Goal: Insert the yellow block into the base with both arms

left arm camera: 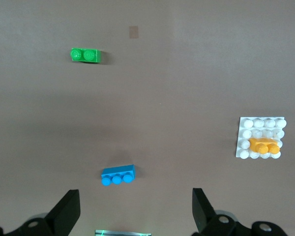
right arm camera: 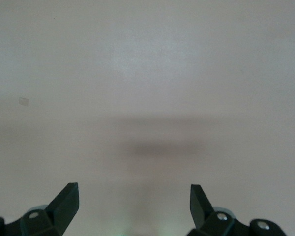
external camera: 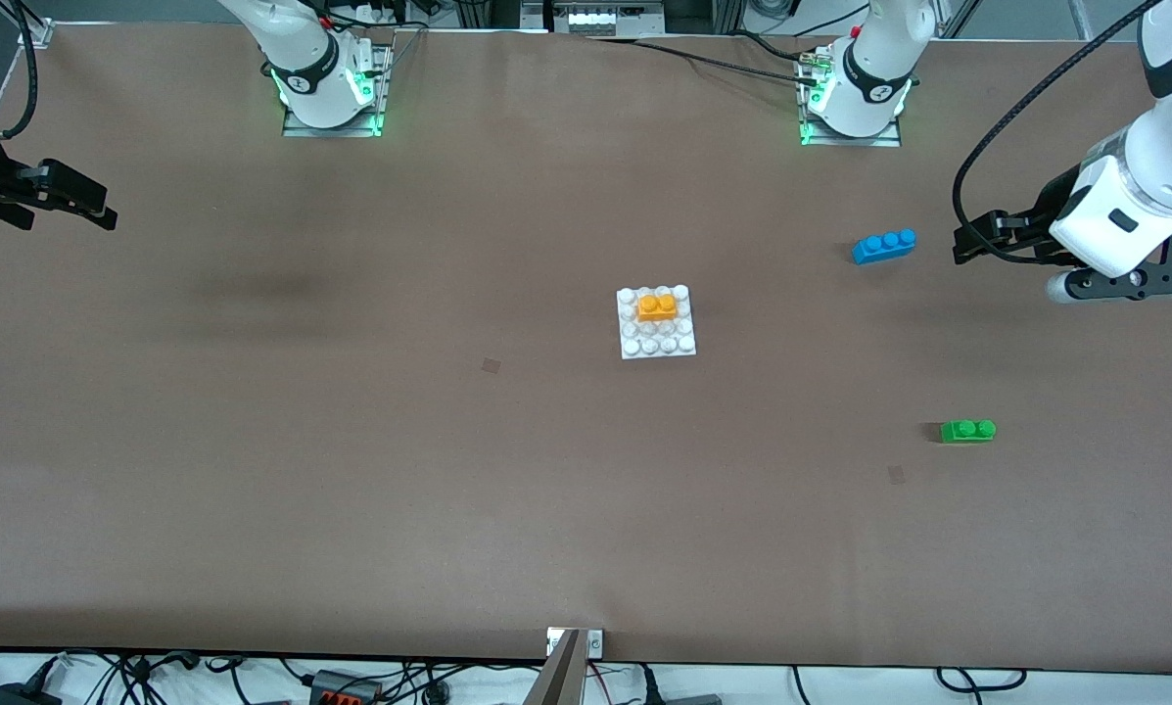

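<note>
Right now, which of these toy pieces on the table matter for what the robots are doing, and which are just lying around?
Part of the job:
- yellow block, sitting on the base
- base, the white studded plate mid-table
- left gripper and right gripper, both open and empty, up at the table's ends

Just lying about:
- blue brick, near the left gripper
- green brick, nearer the front camera

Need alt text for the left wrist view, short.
The open left tool hangs over bare table near a blue brick. A green brick lies apart, and the yellow block sits on the white base.
</note>
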Controlling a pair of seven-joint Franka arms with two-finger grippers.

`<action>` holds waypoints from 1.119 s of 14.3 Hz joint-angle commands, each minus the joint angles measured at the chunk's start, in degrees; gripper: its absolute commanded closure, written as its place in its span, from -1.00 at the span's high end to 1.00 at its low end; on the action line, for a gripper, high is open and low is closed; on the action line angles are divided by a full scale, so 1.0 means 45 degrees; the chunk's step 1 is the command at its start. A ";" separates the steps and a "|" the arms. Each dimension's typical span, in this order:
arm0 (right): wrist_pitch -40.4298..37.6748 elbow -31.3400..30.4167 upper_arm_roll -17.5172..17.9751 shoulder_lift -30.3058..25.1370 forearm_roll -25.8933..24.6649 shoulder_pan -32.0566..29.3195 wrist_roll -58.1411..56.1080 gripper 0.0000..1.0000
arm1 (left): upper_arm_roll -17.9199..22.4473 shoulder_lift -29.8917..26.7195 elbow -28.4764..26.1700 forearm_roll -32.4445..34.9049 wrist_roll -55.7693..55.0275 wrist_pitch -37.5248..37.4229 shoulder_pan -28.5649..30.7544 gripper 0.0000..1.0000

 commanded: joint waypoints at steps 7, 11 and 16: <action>-0.0040 -0.0049 0.0029 -0.0120 -0.0107 0.0021 0.0207 1.00 | 0.0165 -0.0073 0.0144 0.0237 -0.0068 0.0110 -0.0135 1.00; -0.0040 -0.0049 0.0029 -0.0120 -0.0107 0.0021 0.0207 1.00 | 0.0125 -0.0054 0.0124 -0.0155 -0.0108 0.0267 0.0080 1.00; -0.0021 -0.0030 0.0029 -0.0120 -0.0108 0.0041 0.0207 1.00 | 0.0164 -0.0034 0.0144 -0.0175 0.0029 0.0228 0.0080 1.00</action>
